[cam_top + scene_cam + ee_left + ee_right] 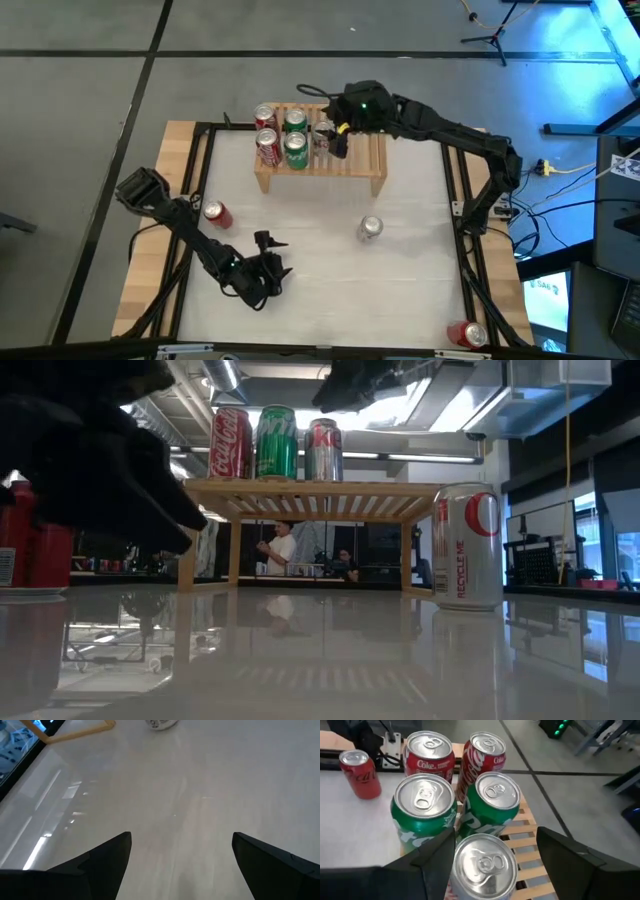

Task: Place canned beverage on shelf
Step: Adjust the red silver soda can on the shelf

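The light-wood shelf (362,166) stands at the table's far middle on its side legs. Two red cans (266,146), two green cans (296,149) and a silver can (322,133) stand upright on its slats (530,845). My right gripper (495,832) hangs open just above the silver can (482,865), its fingers on either side and clear of it. Another silver canned beverage (370,228) stands on its base on the table's right half. My left gripper (278,256) is open low over the near left of the table, with nothing between its fingers (105,860).
A red can (216,213) stands at the table's left side, and another red can (467,334) lies at the near right corner. Black frame rails (458,190) run along the table's sides. The shelf's right half holds no cans. People sit in the room behind (283,545).
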Controlling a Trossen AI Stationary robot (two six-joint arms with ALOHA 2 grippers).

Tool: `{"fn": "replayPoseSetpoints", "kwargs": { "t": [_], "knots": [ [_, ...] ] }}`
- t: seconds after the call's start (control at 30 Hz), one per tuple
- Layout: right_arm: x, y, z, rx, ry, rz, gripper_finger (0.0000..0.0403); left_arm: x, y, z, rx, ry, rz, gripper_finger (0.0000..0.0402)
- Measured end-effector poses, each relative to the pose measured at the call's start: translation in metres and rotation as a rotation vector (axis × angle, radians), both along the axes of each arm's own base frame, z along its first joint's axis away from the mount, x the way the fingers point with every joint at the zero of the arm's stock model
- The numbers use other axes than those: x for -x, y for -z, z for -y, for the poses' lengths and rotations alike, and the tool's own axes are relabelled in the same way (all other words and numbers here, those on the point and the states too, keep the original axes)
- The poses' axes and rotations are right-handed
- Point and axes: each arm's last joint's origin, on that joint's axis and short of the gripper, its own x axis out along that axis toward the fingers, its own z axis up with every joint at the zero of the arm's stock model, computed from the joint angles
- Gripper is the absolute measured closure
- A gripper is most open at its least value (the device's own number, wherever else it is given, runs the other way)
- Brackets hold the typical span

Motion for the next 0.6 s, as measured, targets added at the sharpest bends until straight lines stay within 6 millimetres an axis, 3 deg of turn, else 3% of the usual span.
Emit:
{"fn": "replayPoseSetpoints", "kwargs": {
  "t": [0.2,0.6],
  "knots": [
    [-0.0008,0.0001,0.0057,-0.007,0.086,0.023,0.0114,-0.0054,0.0027,-0.0059,0.102,0.038,-0.075,0.0065],
    [-0.0014,0.0013,0.0016,-0.010,0.118,0.013,0.0009,-0.0071,0.0030,-0.0086,0.110,0.036,-0.083,0.0065]
  ]
}}
